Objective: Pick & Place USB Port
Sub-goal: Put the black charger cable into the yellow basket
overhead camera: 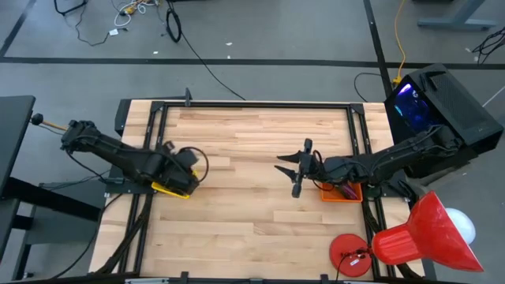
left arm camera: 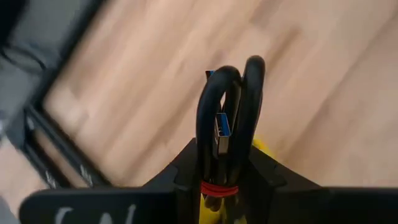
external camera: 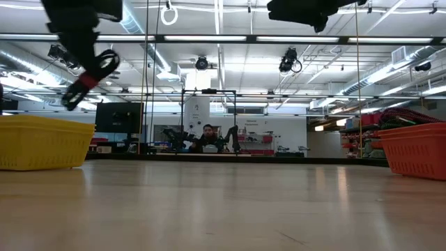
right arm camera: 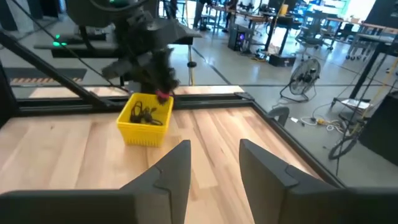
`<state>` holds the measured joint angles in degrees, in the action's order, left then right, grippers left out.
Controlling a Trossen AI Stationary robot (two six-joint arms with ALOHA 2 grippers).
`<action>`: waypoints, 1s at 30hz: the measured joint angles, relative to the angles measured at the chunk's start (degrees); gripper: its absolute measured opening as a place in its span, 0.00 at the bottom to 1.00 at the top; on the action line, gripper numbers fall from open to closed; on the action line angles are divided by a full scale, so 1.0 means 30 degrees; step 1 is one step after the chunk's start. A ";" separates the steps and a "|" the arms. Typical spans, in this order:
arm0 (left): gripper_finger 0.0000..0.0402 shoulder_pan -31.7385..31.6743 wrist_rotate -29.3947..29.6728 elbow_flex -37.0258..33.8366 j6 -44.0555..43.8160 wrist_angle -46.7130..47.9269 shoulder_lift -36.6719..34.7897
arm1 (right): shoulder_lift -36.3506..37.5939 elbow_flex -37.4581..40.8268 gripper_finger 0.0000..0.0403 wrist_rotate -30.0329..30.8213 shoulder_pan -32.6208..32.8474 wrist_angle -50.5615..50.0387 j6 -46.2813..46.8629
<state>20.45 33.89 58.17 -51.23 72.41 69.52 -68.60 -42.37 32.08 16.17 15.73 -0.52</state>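
A coiled black USB cable (left arm camera: 244,93) with a blue plug (left arm camera: 224,124) and a red tie sits in my left gripper (left arm camera: 224,177), which is shut on it just above the yellow basket (overhead camera: 170,188) at the table's left. In the low view the cable loop (external camera: 94,73) hangs in the air above that basket (external camera: 42,143). More black cables lie inside the yellow basket (right arm camera: 144,118). My right gripper (overhead camera: 293,170) stands open over the table's right half, close to the orange basket (overhead camera: 341,192), with nothing between its fingers (right arm camera: 180,165). My left gripper pinches the coiled cable between its two fingers at the bundled part by the red tie (left arm camera: 217,186). The loops and the blue plug stick out past the fingertips. The fingers slant down from the table's left. The cable is lifted clear above the yellow basket.
The orange basket (external camera: 414,150) stands at the table's right edge. A red cone-shaped thing (overhead camera: 426,233) and a black box with a lit screen (overhead camera: 442,99) stand beyond the right edge. Bare wood (overhead camera: 237,150) lies between the two arms. A person (external camera: 207,132) sits far behind the table.
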 joint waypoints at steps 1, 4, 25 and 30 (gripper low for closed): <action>0.18 0.0204 -0.0652 0.0000 -0.0443 0.0499 0.0000 | -0.0002 0.0000 0.34 0.0082 -0.0021 -0.0048 0.0002; 0.18 0.0657 -0.2967 0.0000 -0.1273 0.1288 0.0002 | 0.0000 0.0000 0.34 0.0159 -0.0141 -0.0248 0.0002; 0.18 0.0931 -0.6246 -0.1195 -0.2731 0.3490 0.0619 | 0.0000 0.0000 0.34 -0.0015 -0.0331 -0.0870 0.0513; 0.18 0.0910 -0.6085 -0.1632 -0.2587 0.2997 0.0619 | -0.0007 0.0000 0.34 -0.0009 -0.0331 -0.0862 0.0512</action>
<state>23.18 15.64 53.27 -58.99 81.40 71.37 -68.62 -42.37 32.05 15.18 13.15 1.02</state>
